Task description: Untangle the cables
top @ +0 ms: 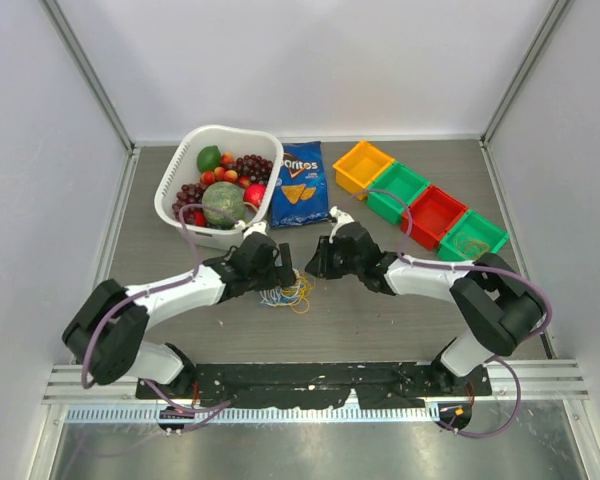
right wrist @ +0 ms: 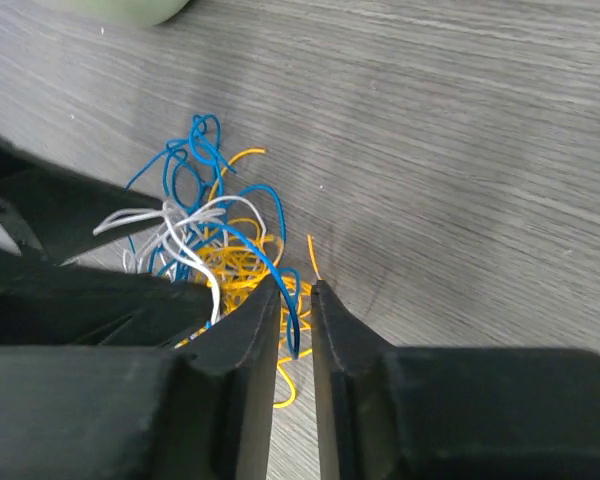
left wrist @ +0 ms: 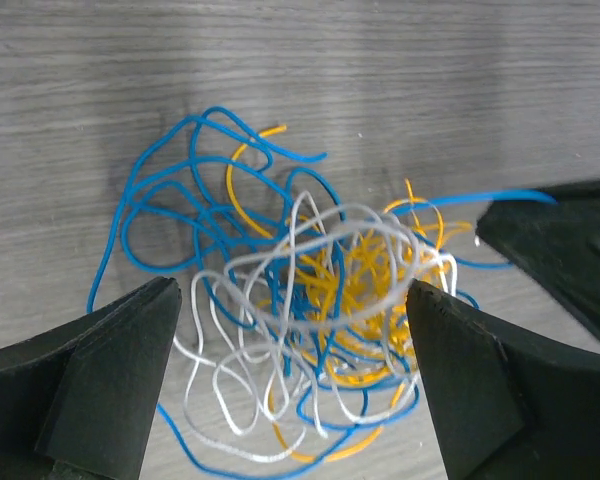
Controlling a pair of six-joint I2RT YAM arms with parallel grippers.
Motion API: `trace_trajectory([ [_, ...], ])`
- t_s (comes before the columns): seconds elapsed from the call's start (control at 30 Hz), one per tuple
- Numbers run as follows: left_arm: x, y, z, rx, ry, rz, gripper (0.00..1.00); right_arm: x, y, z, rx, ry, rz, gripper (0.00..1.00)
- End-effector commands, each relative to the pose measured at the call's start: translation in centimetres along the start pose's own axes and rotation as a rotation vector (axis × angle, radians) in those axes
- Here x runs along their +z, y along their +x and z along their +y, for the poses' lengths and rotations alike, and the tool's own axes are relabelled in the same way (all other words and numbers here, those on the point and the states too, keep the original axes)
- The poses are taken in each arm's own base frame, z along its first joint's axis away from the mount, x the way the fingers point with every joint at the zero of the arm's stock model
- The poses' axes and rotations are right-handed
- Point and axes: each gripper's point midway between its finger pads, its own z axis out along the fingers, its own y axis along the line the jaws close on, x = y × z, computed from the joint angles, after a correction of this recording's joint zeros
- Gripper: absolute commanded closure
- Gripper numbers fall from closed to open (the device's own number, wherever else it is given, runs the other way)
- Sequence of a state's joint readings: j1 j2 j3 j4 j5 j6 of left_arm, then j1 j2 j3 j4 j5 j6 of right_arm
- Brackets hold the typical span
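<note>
The cables [top: 292,293] lie as a small tangle of blue, white and yellow-orange strings on the grey table between my two grippers. My left gripper [top: 280,268] is open, and in the left wrist view its fingers straddle the cables [left wrist: 330,270] with the left gripper [left wrist: 292,290] just above them. My right gripper [right wrist: 293,285] sits at the tangle's right edge with its jaws close together and a thin gap left. A blue cable end [right wrist: 296,335] hangs in that gap, and an orange tip stands by the right finger. The rest of the cables [right wrist: 205,240] spread to the left of it.
A white basket [top: 170,185] of fruit stands at the back left, with a blue Doritos bag [top: 299,185] beside it. A row of bins runs back right: orange [top: 363,165], green [top: 398,190], red [top: 435,215], green [top: 472,238].
</note>
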State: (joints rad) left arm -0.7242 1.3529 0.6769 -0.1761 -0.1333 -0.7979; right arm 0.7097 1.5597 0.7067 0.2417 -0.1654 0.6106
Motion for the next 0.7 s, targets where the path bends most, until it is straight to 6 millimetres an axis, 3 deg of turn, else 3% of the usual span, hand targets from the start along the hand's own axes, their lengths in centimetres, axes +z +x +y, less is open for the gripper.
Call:
trace_trajectory([
  [0.0,1.6,-2.4,-1.1,0.031,-0.029,-0.059,0.00,-0.3,-1.9,1.1,-0.076,0.062,-0.078,0.81],
  [0.07,2.3,-2.0,-0.7,0.041,-0.063,-0.054,0.00,-1.3,-1.5,1.2,-0.080,0.066,-0.088,0.93],
  [0.1,2.8,-1.6,-0.4,0.043,-0.085,-0.044,0.00,-2.1,-2.4,1.5,-0.072,0.075,-0.130,0.98],
  [0.13,3.2,-1.2,0.1,0.042,-0.112,-0.034,0.00,-2.5,-2.1,1.4,-0.072,0.079,-0.132,0.99],
  [0.3,4.3,0.6,2.7,0.024,-0.204,-0.011,0.06,-7.7,-4.8,3.5,-0.073,0.046,-0.236,0.99],
  [0.4,4.2,1.5,3.8,0.019,-0.220,-0.007,0.11,-12.0,-7.7,4.8,-0.089,0.051,-0.345,0.99],
  [0.43,4.1,1.7,4.1,0.020,-0.227,-0.006,0.12,-13.1,-8.0,4.0,-0.100,0.099,-0.357,0.99],
  [0.47,4.1,2.0,4.5,0.021,-0.233,-0.004,0.13,-15.3,-9.8,5.3,-0.119,0.078,-0.418,0.99],
  [0.5,3.9,2.1,4.8,0.021,-0.238,-0.006,0.14,-16.4,-10.1,4.6,-0.128,0.129,-0.429,0.99],
  [0.67,3.3,3.1,6.1,0.015,-0.257,-0.008,0.17,-25.3,-15.1,6.7,-0.167,0.160,-0.614,1.00],
])
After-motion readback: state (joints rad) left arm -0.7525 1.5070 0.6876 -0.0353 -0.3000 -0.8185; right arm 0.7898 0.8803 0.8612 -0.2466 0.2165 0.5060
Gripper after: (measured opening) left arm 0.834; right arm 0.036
